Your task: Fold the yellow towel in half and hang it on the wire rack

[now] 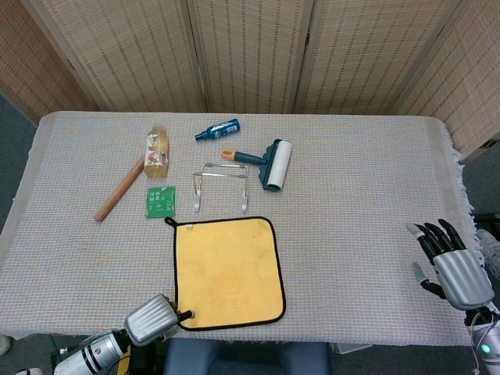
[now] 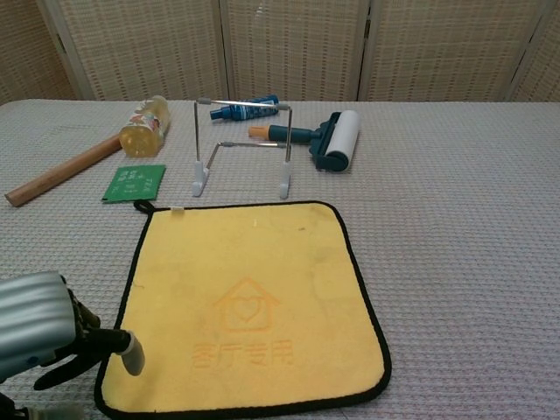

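We see a yellow towel point(image 2: 249, 306) with black trim, orange house print; green packet point(image 2: 133, 183) left of the rack point(image 2: 242, 149); grey woven counter point(image 2: 464, 227).

Bright, even, soft-shadowed light; both views sharp, without glare.
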